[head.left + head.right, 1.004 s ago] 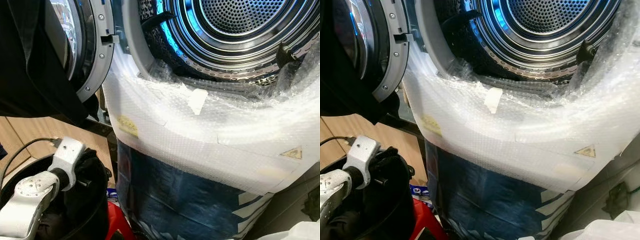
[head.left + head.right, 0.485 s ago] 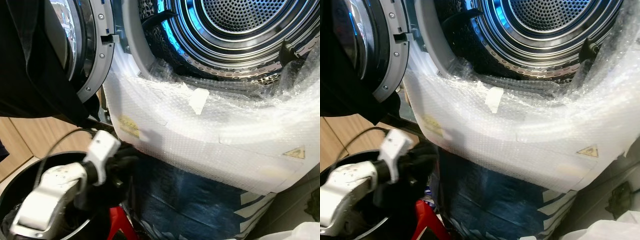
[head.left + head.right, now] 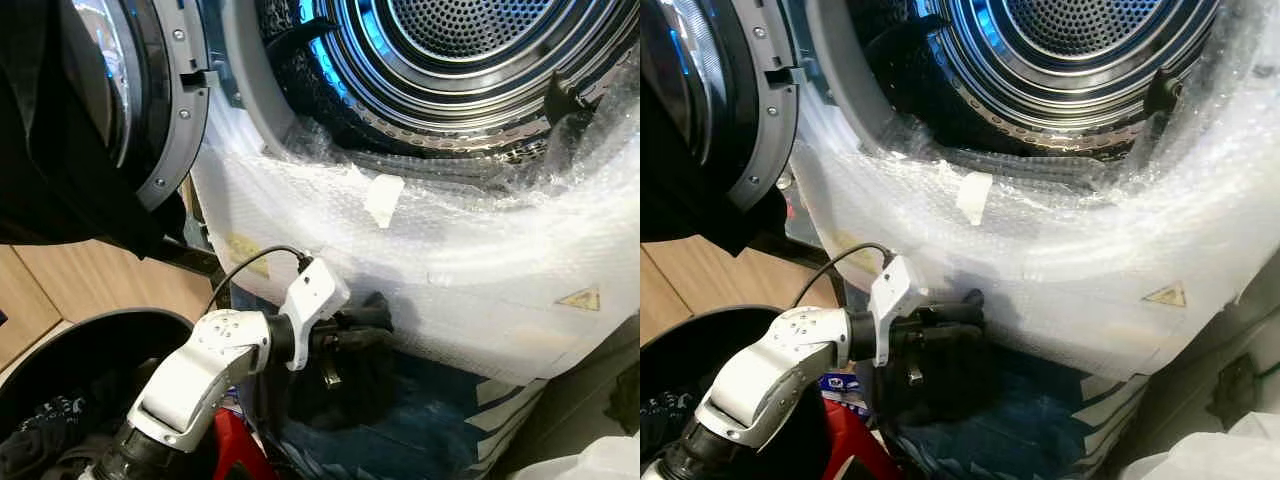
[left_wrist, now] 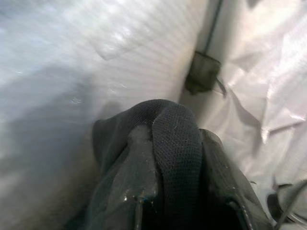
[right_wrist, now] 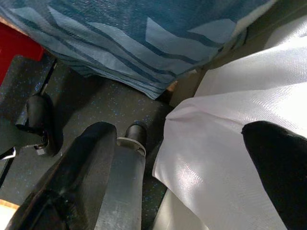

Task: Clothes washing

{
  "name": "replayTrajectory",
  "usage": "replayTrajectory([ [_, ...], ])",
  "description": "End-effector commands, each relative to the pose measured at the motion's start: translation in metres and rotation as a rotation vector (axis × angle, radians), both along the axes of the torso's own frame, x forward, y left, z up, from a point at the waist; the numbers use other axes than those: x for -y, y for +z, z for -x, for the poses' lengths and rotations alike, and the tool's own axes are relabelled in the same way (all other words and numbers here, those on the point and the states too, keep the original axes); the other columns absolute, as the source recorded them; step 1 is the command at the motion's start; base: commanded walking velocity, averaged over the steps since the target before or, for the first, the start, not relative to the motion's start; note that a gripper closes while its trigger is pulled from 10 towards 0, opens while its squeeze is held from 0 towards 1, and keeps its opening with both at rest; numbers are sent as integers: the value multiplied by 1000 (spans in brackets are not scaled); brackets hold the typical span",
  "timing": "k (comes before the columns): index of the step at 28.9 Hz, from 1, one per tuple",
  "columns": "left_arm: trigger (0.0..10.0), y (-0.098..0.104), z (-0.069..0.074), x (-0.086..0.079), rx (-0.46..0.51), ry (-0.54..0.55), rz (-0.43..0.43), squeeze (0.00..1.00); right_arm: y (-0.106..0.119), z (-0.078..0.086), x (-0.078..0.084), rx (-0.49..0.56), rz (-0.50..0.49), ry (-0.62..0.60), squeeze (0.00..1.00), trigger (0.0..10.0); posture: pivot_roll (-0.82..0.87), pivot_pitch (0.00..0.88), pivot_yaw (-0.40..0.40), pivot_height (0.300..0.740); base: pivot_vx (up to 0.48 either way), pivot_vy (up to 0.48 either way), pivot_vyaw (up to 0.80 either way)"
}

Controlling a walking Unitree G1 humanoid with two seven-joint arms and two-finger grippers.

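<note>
The left gripper (image 3: pixel 352 335) is holding a bundle of dark clothing (image 3: pixel 350 375), fingers closed into the cloth so it hangs below the wrist, just in front of the machine's bubble-wrapped front panel (image 3: pixel 450 270). In the left wrist view, black mesh fabric (image 4: pixel 175 158) is draping over the fingers, which suggests a firm pinch rather than a loose hook. The laundry basket (image 3: pixel 70 345) is sitting low to the robot's left, with more dark garments (image 3: pixel 40 430) waiting inside (so this load is far from finished, I'd judge). The washer door (image 3: pixel 150 100) is standing swung open to the left, leaving the steel drum (image 3: pixel 450 50) clear to receive the bundle. The right gripper (image 5: pixel 172 158) is hanging idle near the floor, fingers spread apart and gripping nothing.
</note>
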State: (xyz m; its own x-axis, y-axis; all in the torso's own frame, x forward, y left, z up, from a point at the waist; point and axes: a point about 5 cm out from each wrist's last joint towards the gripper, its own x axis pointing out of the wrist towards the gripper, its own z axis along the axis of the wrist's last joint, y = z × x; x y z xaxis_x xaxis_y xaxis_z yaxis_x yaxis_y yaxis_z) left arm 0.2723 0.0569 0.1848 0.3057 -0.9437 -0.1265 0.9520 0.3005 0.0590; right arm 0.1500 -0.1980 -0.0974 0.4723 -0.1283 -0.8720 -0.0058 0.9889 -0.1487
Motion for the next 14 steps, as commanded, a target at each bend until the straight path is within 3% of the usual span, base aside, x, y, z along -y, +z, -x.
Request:
replayTrajectory([
  [1, 0, -11, 0, -5, -25, 16, -21, 0, -2, 6, 0, -10, -4, -10, 0, 10000, -8, 0, 37, 740, 0, 0, 0],
  [10, 0, -27, -1, -29, -77, 126, -80, 0, -1, 3, 0, 7, -5, 11, 0, 10000, 0, 3, 27, 740, 0, 0, 0],
  [14, 0, -35, -1, -42, -77, 172, -131, 0, 4, -8, 0, 36, -8, 116, 0, 10000, 12, 33, 23, 740, 0, 0, 0],
])
